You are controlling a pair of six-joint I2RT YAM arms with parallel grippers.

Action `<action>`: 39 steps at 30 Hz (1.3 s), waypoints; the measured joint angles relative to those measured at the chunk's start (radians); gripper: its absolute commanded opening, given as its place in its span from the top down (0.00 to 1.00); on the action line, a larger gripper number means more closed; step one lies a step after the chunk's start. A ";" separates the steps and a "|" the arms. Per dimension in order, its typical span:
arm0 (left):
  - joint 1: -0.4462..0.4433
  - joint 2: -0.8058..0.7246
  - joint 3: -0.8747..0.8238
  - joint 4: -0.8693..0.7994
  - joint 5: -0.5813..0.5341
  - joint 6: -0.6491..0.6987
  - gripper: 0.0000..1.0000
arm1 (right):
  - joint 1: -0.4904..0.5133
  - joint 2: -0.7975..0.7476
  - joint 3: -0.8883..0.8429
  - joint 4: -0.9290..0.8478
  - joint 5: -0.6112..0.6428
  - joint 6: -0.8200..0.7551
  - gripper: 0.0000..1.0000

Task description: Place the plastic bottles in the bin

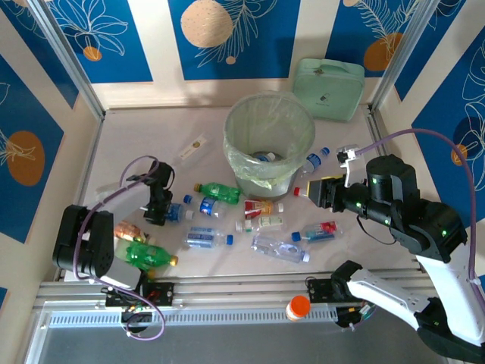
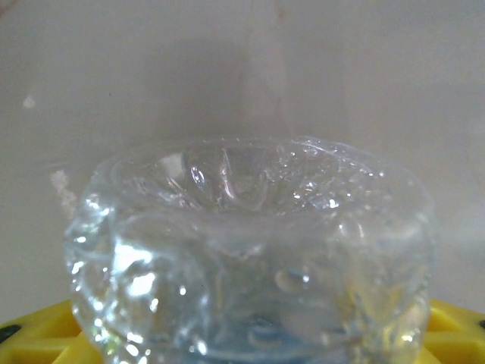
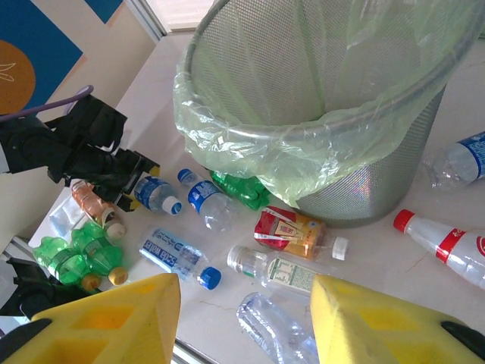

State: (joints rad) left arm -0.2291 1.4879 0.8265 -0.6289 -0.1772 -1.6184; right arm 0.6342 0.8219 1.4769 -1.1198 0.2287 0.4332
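The bin (image 1: 228, 141), a round mesh basket lined with a pale green bag, stands at the table's centre back, with a bottle (image 1: 264, 157) lying inside it. Several plastic bottles lie in front of it: a green one (image 1: 220, 192), a red-labelled one (image 1: 260, 206) and a clear crushed one (image 1: 279, 248). My left gripper (image 1: 161, 210) is down at the table, closing on a clear blue-labelled bottle (image 1: 173, 212) whose base (image 2: 250, 250) sits between the yellow pads (image 2: 42, 330). My right gripper (image 1: 314, 189) hovers open and empty to the right of the bin (image 3: 379, 182), above the bottles (image 3: 295, 273).
A mint-green zip case (image 1: 328, 89) leans at the back right. An orange-capped item (image 1: 298, 307) sits on the front rail. Green bottles (image 1: 148, 254) lie beside the left arm's base. More bottles (image 1: 314, 161) lie to the right of the bin, and a clear bottle with a small label (image 1: 193, 146) lies to its left.
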 measured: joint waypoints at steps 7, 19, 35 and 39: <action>0.005 -0.129 0.093 -0.078 -0.023 0.111 0.41 | -0.010 0.009 0.016 0.003 0.000 -0.023 0.51; -0.071 -0.413 0.231 0.195 0.186 0.567 0.43 | -0.066 0.080 0.064 0.066 -0.152 -0.064 0.50; -0.317 -0.242 0.417 0.852 0.722 0.652 0.43 | -0.145 0.301 0.174 0.225 -0.554 -0.032 0.23; -0.351 -0.196 0.463 0.930 0.800 0.608 0.44 | -0.163 0.358 0.191 0.309 -0.668 0.036 0.13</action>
State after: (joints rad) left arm -0.5800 1.2919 1.2900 0.3008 0.6228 -1.0103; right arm 0.4709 1.1801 1.6680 -0.8108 -0.4389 0.4690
